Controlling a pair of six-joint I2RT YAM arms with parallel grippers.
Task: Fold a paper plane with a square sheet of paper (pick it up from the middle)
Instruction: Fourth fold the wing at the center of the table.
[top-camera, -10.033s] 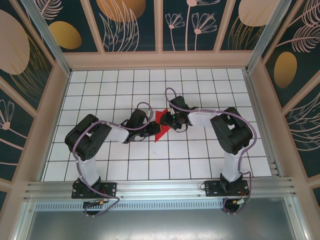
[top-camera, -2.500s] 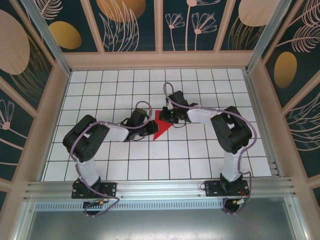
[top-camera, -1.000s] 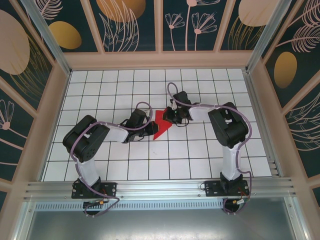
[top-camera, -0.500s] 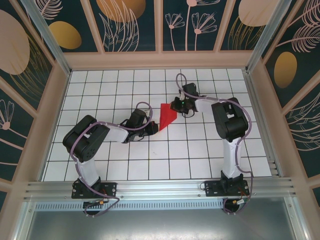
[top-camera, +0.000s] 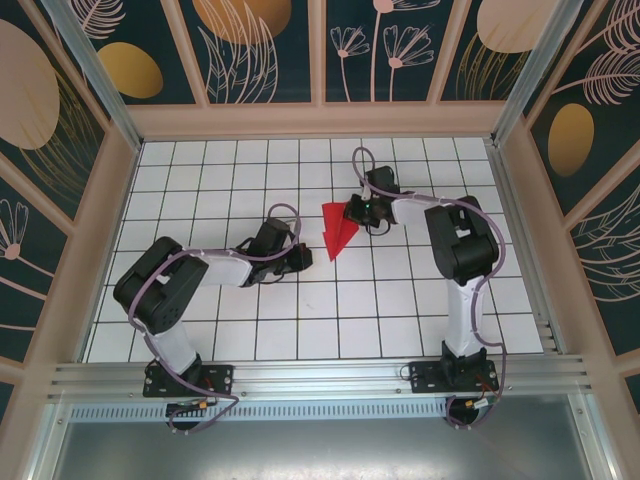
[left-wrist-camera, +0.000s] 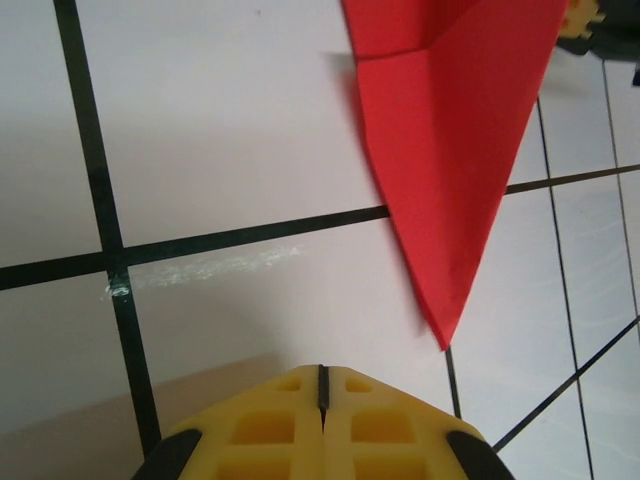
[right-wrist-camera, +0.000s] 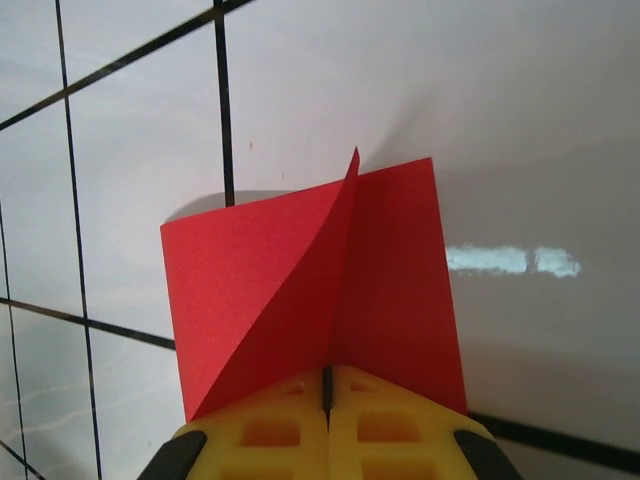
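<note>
The red paper plane (top-camera: 338, 228) is a narrow pointed dart, tip toward the near left. My right gripper (top-camera: 353, 211) is shut on its wide far end. In the right wrist view the paper plane (right-wrist-camera: 300, 280) rises from the shut yellow fingertips of the right gripper (right-wrist-camera: 327, 378), its centre crease running straight up from the jaw line. My left gripper (top-camera: 302, 257) is shut on nothing, a short gap left of the tip. In the left wrist view the left gripper (left-wrist-camera: 322, 378) has its tips pressed together, and the paper plane (left-wrist-camera: 450, 150) points down toward them without touching.
The white gridded table (top-camera: 250, 180) is boxed in by dark floral panels in beige frames (top-camera: 320, 120) at the back and both sides. An aluminium rail (top-camera: 320, 378) with both arm bases runs along the near edge.
My right gripper has carried the red paper toward the far right and turned it, so its tip points near-left. The left arm has drawn back a little, and the tip is now apart from it.
</note>
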